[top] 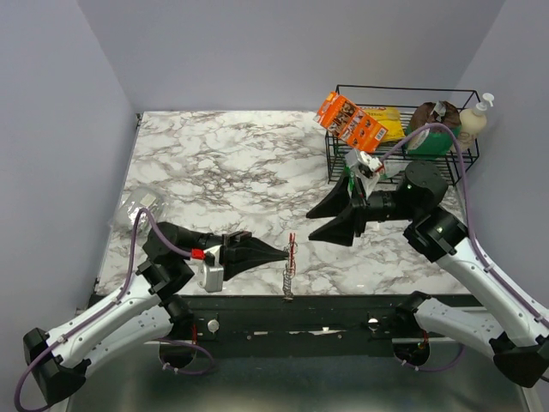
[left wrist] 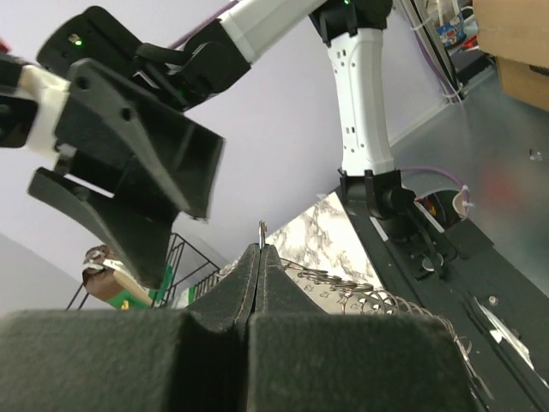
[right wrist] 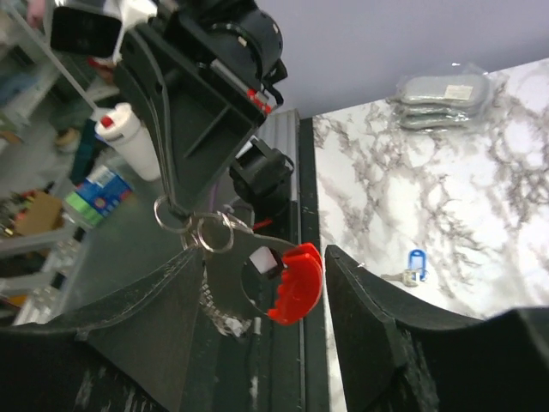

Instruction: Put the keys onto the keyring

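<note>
Overhead, the left gripper clenches the keyring at the near edge of the table, the right gripper spread beside it. Left wrist: only a sliver looks pinched, so a nudge could free it. Right wrist: the blue key lies unthreaded.

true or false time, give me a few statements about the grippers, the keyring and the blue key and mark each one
1. The left gripper is shut on the keyring. True.
2. The right gripper grips the blue key. False: its jaws stand open with nothing held, and the blue key lies on the table.
3. The keyring lies flat on the table. False: it hangs from the left gripper's tip, its chain dangling.
4. A wire basket stands at the table's far right corner. True.
</note>
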Robot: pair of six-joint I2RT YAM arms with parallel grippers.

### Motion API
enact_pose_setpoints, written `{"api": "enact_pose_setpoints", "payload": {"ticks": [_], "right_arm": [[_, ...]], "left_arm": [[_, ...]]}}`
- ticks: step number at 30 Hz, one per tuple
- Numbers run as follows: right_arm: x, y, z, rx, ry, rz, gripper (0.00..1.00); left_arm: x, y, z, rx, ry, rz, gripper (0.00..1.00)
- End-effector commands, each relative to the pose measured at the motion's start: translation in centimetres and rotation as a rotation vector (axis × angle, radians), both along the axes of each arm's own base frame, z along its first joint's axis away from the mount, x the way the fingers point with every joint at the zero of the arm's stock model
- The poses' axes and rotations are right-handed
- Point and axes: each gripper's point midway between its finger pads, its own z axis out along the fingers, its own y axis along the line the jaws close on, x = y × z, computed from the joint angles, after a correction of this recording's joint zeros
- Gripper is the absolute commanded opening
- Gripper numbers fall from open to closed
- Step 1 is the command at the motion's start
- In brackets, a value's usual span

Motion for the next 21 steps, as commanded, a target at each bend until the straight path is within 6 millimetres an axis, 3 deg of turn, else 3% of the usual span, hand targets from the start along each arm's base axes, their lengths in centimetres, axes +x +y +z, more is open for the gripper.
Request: {"api": "enact_pose_setpoints", "payload": {"ticks": [1,5,13,21], "right_arm": [[-0.4,0.8,1.8,0.072,0.199,0.051,0.64],[-1.2,1.1,2.7,0.126,0.275,0.138,0.63],[-0.2,1.8,2.7,0.078,0.476,0.1,0.59],[0.4,2.2,0.8,-0.001,0.603,0.055,0.54]], "left_arm": [[-0.3,0.5,0.2,-0.03,-0.072,0.022,0.0],[0.1,0.7,0.4,-0.049,-0.097,0.054,0.0],[1.1,0.7,0.4,-0.066,-0.145,0.12,0.0],[1.6,0.7,0.7,-0.077,-0.166,0.148,0.0]]}}
